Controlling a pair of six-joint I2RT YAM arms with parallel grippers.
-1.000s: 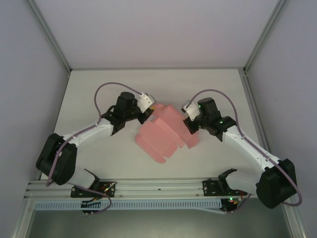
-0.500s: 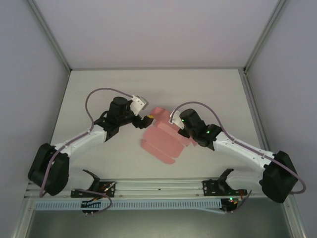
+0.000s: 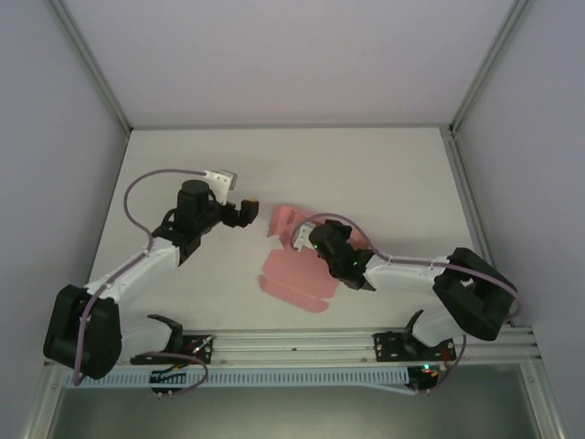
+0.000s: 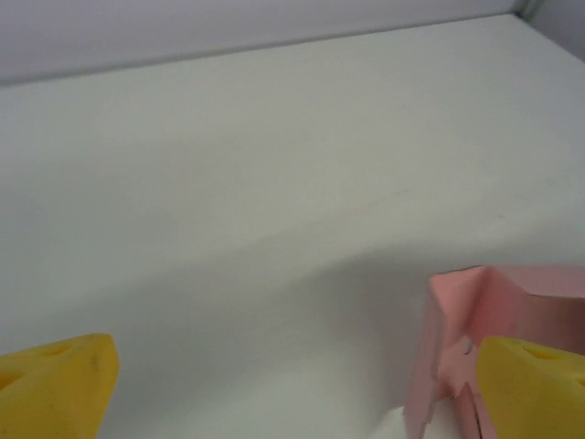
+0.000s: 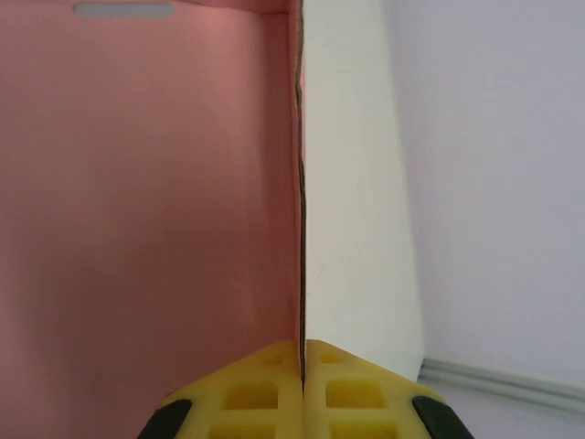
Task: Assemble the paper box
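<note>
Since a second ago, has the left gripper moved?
Yes. The left gripper has backed leftward, toward the left edge of the table and away from the paper box.

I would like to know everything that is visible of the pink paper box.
The paper box is plain pink matte thin card, unmarked, not yet closed. Its near part lies flat on the white table; its far panels stand up. The right tool is shut on one panel's thin edge. The left tool is open, apart from it.
</note>
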